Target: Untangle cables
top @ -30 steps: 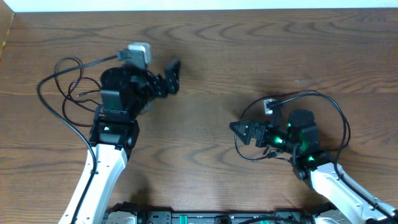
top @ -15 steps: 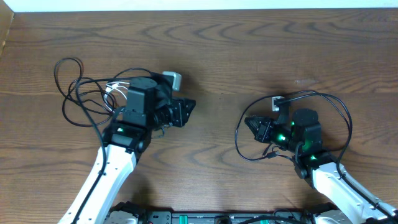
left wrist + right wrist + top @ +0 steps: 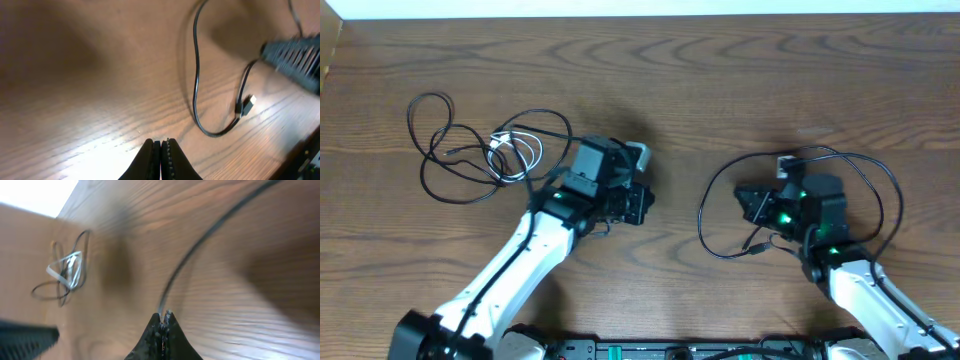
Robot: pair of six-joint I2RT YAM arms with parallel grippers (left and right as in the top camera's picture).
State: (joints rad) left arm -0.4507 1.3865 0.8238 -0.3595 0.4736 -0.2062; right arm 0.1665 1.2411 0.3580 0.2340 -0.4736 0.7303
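Observation:
The cables lie in a loose tangle at the table's far left. The thin black cable [image 3: 438, 165] makes several loops, and the shorter white cable [image 3: 516, 150] is bunched in its right side. The right wrist view shows the same black cable [image 3: 49, 288] and white cable [image 3: 67, 266] far off. My left gripper [image 3: 642, 205] is right of the tangle and clear of it. It is shut and empty over bare wood [image 3: 161, 142]. My right gripper [image 3: 740, 200] is shut too [image 3: 164, 314]; a black wire runs up to its tips, but no grip on it shows.
A black wire [image 3: 703, 215] loops on the table left of the right gripper and carries a small plug [image 3: 245, 106]. More wire arcs round the right arm [image 3: 892, 200]. The table's far edge [image 3: 640, 14] runs along the top.
The left arm swung right, off the tangle, and its jaws closed; the cables now lie uncovered. The right gripper closed and drew back to the right.

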